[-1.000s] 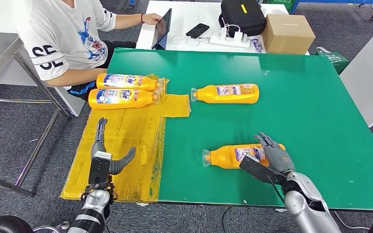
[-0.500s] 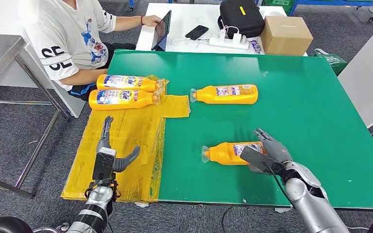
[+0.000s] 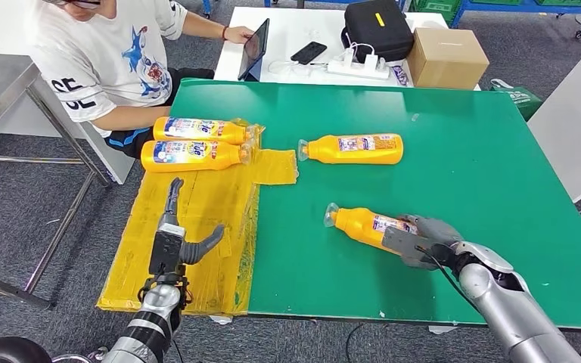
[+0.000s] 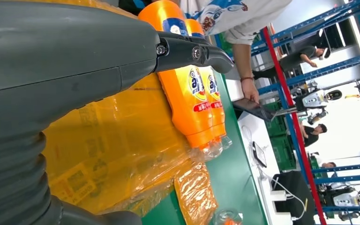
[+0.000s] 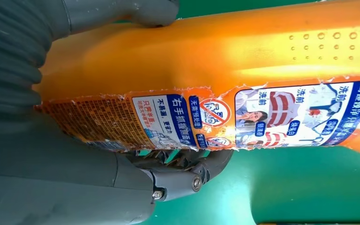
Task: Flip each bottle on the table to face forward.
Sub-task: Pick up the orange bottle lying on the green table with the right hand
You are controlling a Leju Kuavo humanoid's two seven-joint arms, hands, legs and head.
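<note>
Near the front of the green table (image 3: 484, 181), my right hand (image 3: 416, 240) grips the base end of an orange bottle (image 3: 363, 224), which lies at a slant with its clear cap pointing left and away. In the right wrist view the bottle (image 5: 243, 65) shows its instruction label, with my fingers (image 5: 183, 173) wrapped round it. A second orange bottle (image 3: 354, 147) lies alone mid-table, cap to the left. Two more bottles (image 3: 197, 142) lie side by side on yellow plastic wrap (image 3: 197, 227) at the left. My left hand (image 3: 178, 242) hovers open over that wrap; its wrist view looks at those two bottles (image 4: 192, 93).
A person in a white T-shirt (image 3: 113, 60) sits at the table's far left corner, a hand on a tablet (image 3: 253, 47). Behind the table stands a white desk with a black bag (image 3: 378, 26), a cardboard box (image 3: 446, 54) and a power strip (image 3: 355, 64).
My right hand has closed on the near bottle and swung it: the cap end went up and to the right, so the bottle now lies slanted. My left hand drifted slightly forward.
</note>
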